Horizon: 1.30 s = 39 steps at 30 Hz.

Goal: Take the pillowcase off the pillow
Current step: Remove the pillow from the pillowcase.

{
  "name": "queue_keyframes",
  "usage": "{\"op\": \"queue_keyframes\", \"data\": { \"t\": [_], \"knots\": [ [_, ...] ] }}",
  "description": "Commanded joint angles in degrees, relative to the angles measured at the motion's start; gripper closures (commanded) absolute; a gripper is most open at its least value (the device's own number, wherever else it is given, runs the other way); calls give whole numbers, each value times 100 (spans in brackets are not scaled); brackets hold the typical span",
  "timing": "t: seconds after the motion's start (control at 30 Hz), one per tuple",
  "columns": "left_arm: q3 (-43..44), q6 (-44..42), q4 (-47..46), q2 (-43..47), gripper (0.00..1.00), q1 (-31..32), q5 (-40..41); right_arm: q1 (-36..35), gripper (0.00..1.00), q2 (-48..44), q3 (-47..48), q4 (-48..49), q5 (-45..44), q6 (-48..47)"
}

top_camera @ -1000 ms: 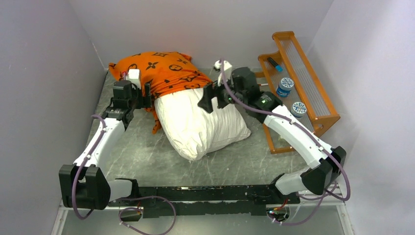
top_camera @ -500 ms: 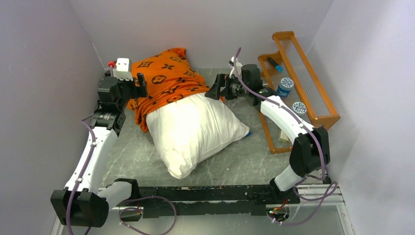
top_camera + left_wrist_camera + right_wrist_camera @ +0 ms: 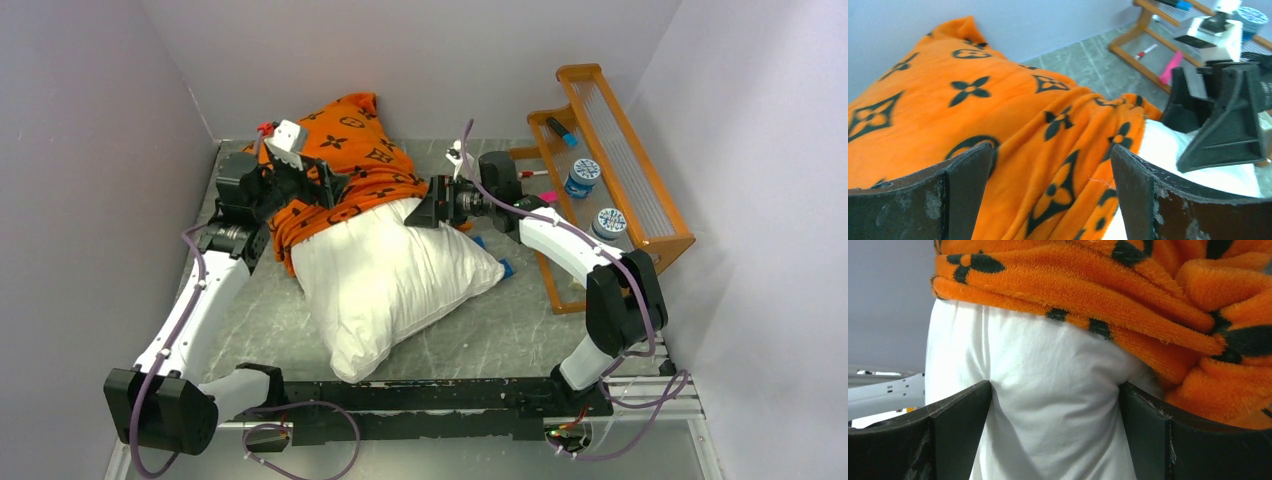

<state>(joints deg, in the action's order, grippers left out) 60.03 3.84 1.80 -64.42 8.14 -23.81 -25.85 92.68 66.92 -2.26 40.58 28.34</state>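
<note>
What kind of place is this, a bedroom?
Probably a robot lab work cell, not a bedroom: plain walls box in a grey stone-look table, two robot arms are bolted to a rail, and a wooden rack holds small items.

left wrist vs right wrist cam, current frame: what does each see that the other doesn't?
Left wrist only: the right end effector at the pillow, the wooden rack behind it, and the broad patterned top of the pillowcase.
Right wrist only: a close-up of the bunched pillowcase hem over bare pillow, which fills the gap between its open fingers.
Both: orange pillowcase partly covering the white pillow.
</note>
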Motion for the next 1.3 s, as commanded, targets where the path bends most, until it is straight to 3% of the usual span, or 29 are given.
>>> {"op": "queue_keyframes", "data": {
  "t": [0.0, 0.13, 0.27, 0.4, 0.83, 1.13, 1.27],
  "knots": [
    [32, -260, -245, -6, 6, 350, -480, -368, 2, -149, -71, 113, 618, 72],
    [54, -617, -73, -96, 5, 661, -383, -625, 20, -113, -23, 64, 596, -79],
    [75, -772, 72, -160, 5, 815, -339, -935, 63, -101, 55, 22, 544, -281],
    [102, -977, 206, -188, 4, 879, -228, -1200, 98, -147, 201, -255, 263, -647],
    [158, -1686, 606, -168, 4, 1116, -777, -1419, 100, -659, -46, -254, -208, -1069],
    [609, -2216, 1142, -795, 4, 1450, 135, -1766, 100, -866, -48, -690, -736, -1590],
    [908, -2050, 1186, -1070, 9, 1462, 540, -1943, 100, -957, -72, -837, -969, -1806]
  ]
}}
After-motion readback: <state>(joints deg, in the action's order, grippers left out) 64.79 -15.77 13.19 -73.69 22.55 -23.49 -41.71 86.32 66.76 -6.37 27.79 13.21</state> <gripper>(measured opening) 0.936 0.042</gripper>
